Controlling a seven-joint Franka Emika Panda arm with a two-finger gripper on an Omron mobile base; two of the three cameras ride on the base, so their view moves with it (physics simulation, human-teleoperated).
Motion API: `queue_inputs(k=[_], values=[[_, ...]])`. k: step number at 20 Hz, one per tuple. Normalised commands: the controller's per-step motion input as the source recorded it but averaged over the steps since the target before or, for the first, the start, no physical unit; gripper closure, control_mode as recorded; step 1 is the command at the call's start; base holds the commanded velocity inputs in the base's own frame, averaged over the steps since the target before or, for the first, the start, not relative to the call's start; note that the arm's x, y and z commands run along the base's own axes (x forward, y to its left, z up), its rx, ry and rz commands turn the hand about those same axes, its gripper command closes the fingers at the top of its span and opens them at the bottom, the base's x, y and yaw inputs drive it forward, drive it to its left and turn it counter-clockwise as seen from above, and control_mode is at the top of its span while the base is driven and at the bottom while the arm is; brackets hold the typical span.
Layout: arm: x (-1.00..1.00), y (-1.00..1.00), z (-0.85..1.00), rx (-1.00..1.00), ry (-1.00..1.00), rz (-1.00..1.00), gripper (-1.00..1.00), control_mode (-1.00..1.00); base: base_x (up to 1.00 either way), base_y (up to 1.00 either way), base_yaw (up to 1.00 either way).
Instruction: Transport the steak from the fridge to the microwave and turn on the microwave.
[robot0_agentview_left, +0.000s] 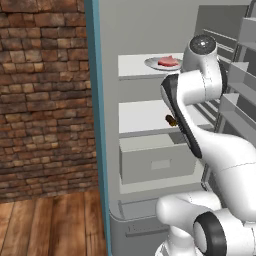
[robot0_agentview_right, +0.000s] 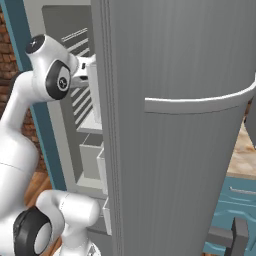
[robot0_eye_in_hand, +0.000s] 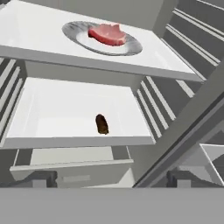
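Observation:
The fridge stands open. On its upper white shelf a red-pink steak lies on a round grey plate. From the left base the steak shows on that plate, just left of the arm's wrist. My gripper is open, with nothing between its widely spread fingertips. It hangs in front of the shelves, below and short of the steak. The microwave is out of view.
A small brown object lies on the middle shelf, also seen from the left base. Below it is a pale drawer. The fridge door with its curved handle stands open on the right. A brick wall is left.

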Motion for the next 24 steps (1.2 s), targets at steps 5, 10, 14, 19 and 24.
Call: queue_inputs(k=[5,10,14,19,24], values=[[0.26,-0.01,0.29,0.00,-0.15,0.00,-1.00,-1.00,0.00,0.00,0.00],[0.41,0.00,0.38,0.00,-0.05,0.00,-1.00,-1.00,0.00,0.00,0.00],[0.52,0.00,0.16,0.00,0.00,0.00,-1.00,-1.00,0.00,0.00,0.00],[0.51,0.00,0.08,0.02,0.00,0.00,-1.00,-1.00,0.00,0.00,0.00],[0.52,0.00,0.00,0.00,0.04,0.00,-1.00,-1.00,0.00,0.00,0.00]])
